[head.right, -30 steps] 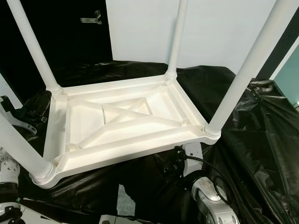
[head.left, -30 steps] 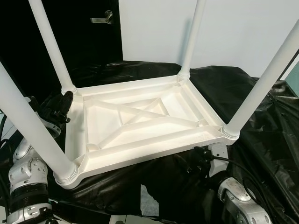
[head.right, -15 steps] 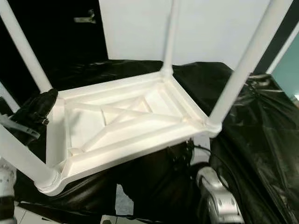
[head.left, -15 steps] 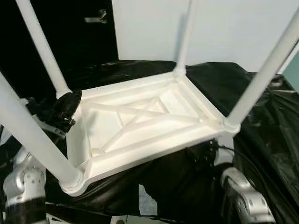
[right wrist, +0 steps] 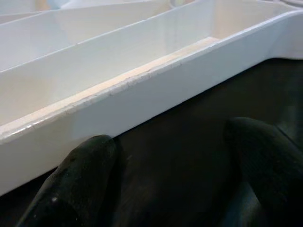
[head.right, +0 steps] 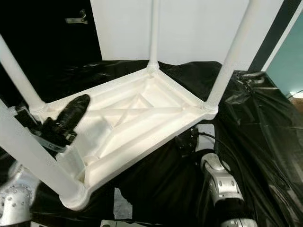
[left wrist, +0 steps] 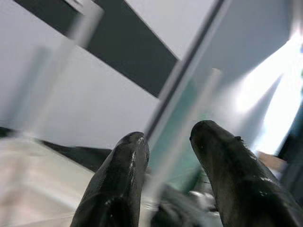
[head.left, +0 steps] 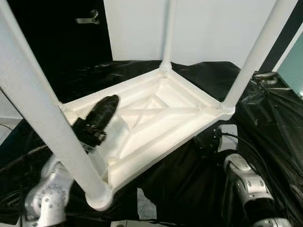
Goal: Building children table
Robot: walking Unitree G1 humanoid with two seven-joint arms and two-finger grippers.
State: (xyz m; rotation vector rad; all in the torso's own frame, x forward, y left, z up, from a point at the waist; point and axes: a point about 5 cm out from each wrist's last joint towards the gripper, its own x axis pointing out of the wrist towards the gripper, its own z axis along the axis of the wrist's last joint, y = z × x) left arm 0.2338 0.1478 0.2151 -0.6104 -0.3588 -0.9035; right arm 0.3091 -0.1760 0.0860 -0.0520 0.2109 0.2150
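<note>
A white plastic table [head.left: 156, 118] lies upside down on a surface draped in black sheeting [head.left: 199, 184], its ribbed underside facing up. Everything here is placed against that table.

Four white legs [head.left: 258, 52] stand up from its corners. The nearest leg, at the robot's left, crosses the head views as a thick blurred column and ends in a collar at the near corner. The far leg rises in front of a white wall [head.left: 208, 28]; the right one rises from the corner closest to the right arm. Inside the frame, crossed ribs form an X in a sunken middle panel.

The left tool [head.left: 97, 120] is above the table's left side, over the underside just inside the left rim, its black fingers pointing toward the middle panel. In the left wrist view its two fingers [left wrist: 118, 179] stand apart with a clear gap and nothing between them, so it is open; a blurred pale leg runs past beyond them.

The right tool [right wrist: 175, 175] is beside the table's near right rim, low against the sheeting. In the right wrist view its fingers are spread wide, open and empty, with the white rim [right wrist: 156, 90] just ahead of them. The silver right arm [head.left: 246, 187] reaches up from below that rim.

Behind the table, at its far left, is a dark door with a metal handle [head.left: 87, 18].
</note>
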